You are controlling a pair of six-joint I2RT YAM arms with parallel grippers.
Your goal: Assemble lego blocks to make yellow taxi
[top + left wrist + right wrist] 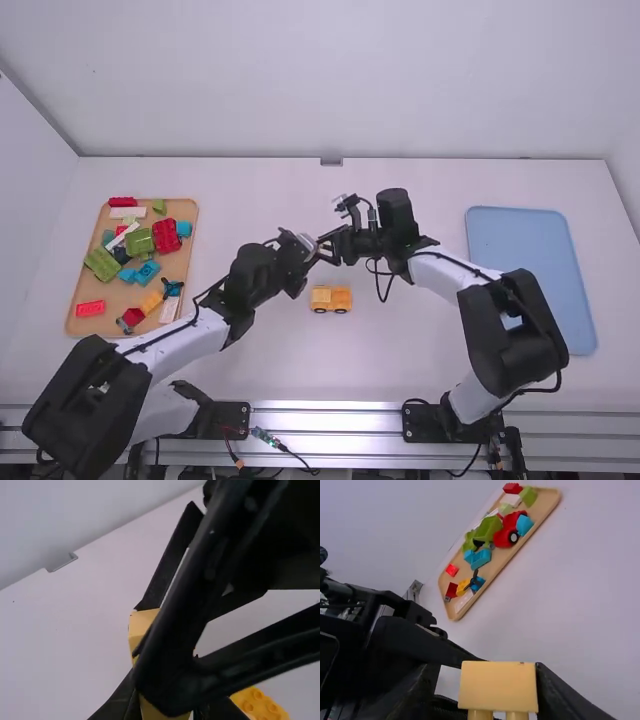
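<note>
Left hand [311, 252] observed pinching one yellow block [498, 686], right hand still closing on it. Yellow wheeled base [331, 299] rests on the counter [340, 365], at six o'clock from the hands in the high view.

High view: bright, diffuse light across table [230, 190]; pale wall [300, 80] past its far edge. Soft, faint shadow under yellow vehicle [331, 298]. Glare streaks on metal rail [330, 420], near edge. Left wrist view: right gripper [322, 249] deep black, small glints. Right wrist view: wall greyer than table.
</note>
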